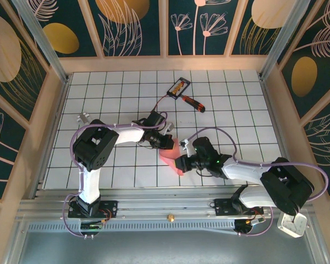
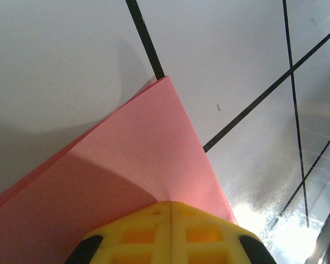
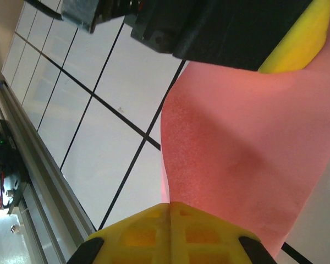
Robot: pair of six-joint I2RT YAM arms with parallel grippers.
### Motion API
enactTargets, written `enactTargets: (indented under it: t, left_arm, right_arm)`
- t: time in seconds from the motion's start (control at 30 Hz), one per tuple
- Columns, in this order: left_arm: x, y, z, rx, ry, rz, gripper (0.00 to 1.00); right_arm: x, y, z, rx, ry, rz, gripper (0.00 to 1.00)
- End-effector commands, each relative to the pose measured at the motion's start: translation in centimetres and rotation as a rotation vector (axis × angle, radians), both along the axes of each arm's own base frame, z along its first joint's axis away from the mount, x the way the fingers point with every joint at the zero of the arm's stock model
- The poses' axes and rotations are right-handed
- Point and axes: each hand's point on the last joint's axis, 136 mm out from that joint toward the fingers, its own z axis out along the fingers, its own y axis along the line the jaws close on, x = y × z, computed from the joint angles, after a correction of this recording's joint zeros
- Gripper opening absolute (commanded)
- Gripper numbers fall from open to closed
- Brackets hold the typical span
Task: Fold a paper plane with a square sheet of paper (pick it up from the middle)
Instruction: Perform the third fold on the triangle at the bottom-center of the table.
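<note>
We see the sheet of paper [image 2: 126, 181] as thin, matt pink with a faint grain. The yellow pads [image 2: 203, 234] look like moulded plastic with a waffle grid. The white tabletop [image 2: 236, 49] is smooth and glossy, and the rail [image 3: 41, 176] is brushed metal.

The sheet of paper [image 1: 173, 159] is thin, plain pink-red, folded over so two layers meet at a sharp corner. It's bowed, not flat, and sits around the middle of the table [image 1: 121, 104], toward the near edge.
</note>
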Motion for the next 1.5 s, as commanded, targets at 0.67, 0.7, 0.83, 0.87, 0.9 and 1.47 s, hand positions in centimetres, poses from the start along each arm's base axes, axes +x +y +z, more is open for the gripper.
enactTargets:
  t: [0.67,0.7,0.83,0.87,0.9,1.47]
  left_arm:
    - [-2.1,3.1,-5.0,0.173,0.098,0.002,0.0]
    - [-2.1,3.1,-5.0,0.173,0.097,0.002,0.0]
    - [-2.1,3.1,-4.9,0.173,0.098,0.004,0.0]
    - [-2.0,3.1,-4.9,0.173,0.098,0.005,0.0]
    - [-2.0,3.0,-4.8,0.172,0.095,0.004,0.0]
    - [-1.6,3.0,-4.9,0.182,0.092,0.01,0.02]
  right_arm:
    - [3.2,-0.6,-1.4,-0.054,0.035,-0.021,0.07]
    - [3.2,-0.6,-1.5,-0.058,0.04,-0.019,0.07]
    - [3.4,-0.4,-1.9,-0.068,0.045,-0.014,0.07]
    - [3.5,-0.4,-2.0,-0.072,0.046,-0.014,0.07]
    - [3.5,-0.5,-2.2,-0.077,0.047,-0.016,0.07]
    - [4.0,-1.5,-3.7,-0.118,0.074,-0.055,0.04]
